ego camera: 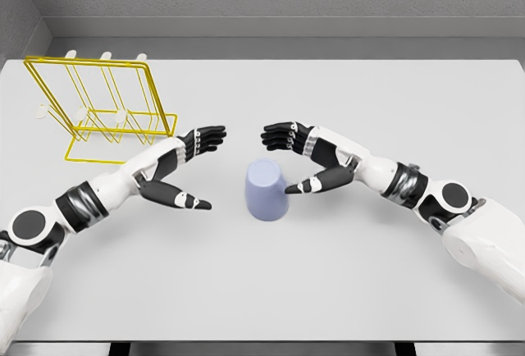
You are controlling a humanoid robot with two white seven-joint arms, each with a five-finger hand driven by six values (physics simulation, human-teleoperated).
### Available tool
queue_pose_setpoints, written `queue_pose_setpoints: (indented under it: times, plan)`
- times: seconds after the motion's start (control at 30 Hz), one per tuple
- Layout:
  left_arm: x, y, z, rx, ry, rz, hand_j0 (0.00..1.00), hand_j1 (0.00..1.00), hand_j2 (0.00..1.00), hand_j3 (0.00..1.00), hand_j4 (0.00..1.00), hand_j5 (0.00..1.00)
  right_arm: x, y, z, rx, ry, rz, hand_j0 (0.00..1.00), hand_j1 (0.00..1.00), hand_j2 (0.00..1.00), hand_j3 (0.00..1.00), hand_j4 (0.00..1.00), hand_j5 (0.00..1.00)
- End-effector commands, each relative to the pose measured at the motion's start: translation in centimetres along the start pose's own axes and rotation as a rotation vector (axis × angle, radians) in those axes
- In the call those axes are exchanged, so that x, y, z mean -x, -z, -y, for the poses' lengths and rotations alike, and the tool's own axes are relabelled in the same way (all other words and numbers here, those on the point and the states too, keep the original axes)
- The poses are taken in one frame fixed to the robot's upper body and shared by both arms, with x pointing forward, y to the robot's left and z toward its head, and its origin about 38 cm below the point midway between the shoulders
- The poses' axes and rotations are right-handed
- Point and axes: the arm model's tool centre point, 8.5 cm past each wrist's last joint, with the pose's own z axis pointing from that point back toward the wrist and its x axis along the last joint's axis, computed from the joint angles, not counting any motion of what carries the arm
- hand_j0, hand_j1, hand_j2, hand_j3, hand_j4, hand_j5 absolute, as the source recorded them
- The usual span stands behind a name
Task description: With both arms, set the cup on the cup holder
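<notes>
While cup (265, 191) stands free, right robot hand (305, 157) spread, thumb perhaps touching

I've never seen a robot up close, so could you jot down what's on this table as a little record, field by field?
Surface: pale grey table
Cup: lavender cup, near the table's middle, between the two hands
Cup holder: yellow wire rack, far left, with white-tipped pegs
Left hand: left hand, fingers spread, holding nothing, apart from the cup
Right hand: right hand, fingers spread, thumb tip at the cup's right side; contact unclear
Task state: cup not yet lifted or on the rack
</notes>
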Motion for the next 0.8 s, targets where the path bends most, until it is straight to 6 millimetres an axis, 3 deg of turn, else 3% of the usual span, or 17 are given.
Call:
queue_pose_setpoints:
  times: [0.0, 0.07, 0.23, 0.43, 0.6, 0.67, 0.77]
  plan:
    - [0.3, 0.0, 0.1, 0.0, -0.018, -0.015, 1.0, 1.0, 1.0, 1.0, 1.0, 1.0, -0.1, -0.2, 0.1, -0.004, -0.013, -0.003, 1.0, 1.0, 1.0, 1.0, 1.0, 1.0]
    - [0.3, 0.0, 0.2, 0.0, -0.021, -0.014, 1.0, 1.0, 1.0, 1.0, 1.0, 1.0, -0.4, -0.3, 0.2, -0.007, -0.023, 0.0, 1.0, 1.0, 1.0, 1.0, 1.0, 1.0]
    - [0.6, 0.0, 0.6, 0.004, -0.028, -0.014, 1.0, 1.0, 1.0, 1.0, 1.0, 1.0, -2.3, -4.2, 2.7, 0.037, -0.141, 0.019, 1.0, 1.0, 1.0, 1.0, 1.0, 1.0]
    - [1.3, 2.7, 2.7, 0.002, -0.09, 0.031, 1.0, 1.0, 1.0, 1.0, 1.0, 1.0, -6.3, -8.7, 6.9, 0.089, -0.27, -0.056, 1.0, 1.0, 1.0, 1.0, 1.0, 1.0]
    - [1.8, 2.6, 2.9, -0.002, -0.096, 0.019, 1.0, 1.0, 1.0, 1.0, 1.0, 1.0, -6.8, -9.4, 7.4, 0.092, -0.298, -0.074, 1.0, 1.0, 1.0, 1.0, 1.0, 1.0]
    - [2.3, 2.7, 2.8, -0.012, -0.111, 0.014, 1.0, 1.0, 1.0, 1.0, 1.0, 1.0, -6.5, -9.8, 8.7, 0.04, -0.463, -0.207, 1.0, 1.0, 1.0, 1.0, 1.0, 1.0]
    - [2.7, 2.9, 2.7, -0.021, -0.126, 0.009, 1.0, 1.0, 1.0, 1.0, 1.0, 1.0, -8.9, -9.8, 12.4, 0.129, -0.913, -0.361, 1.0, 1.0, 1.0, 1.0, 1.0, 1.0]
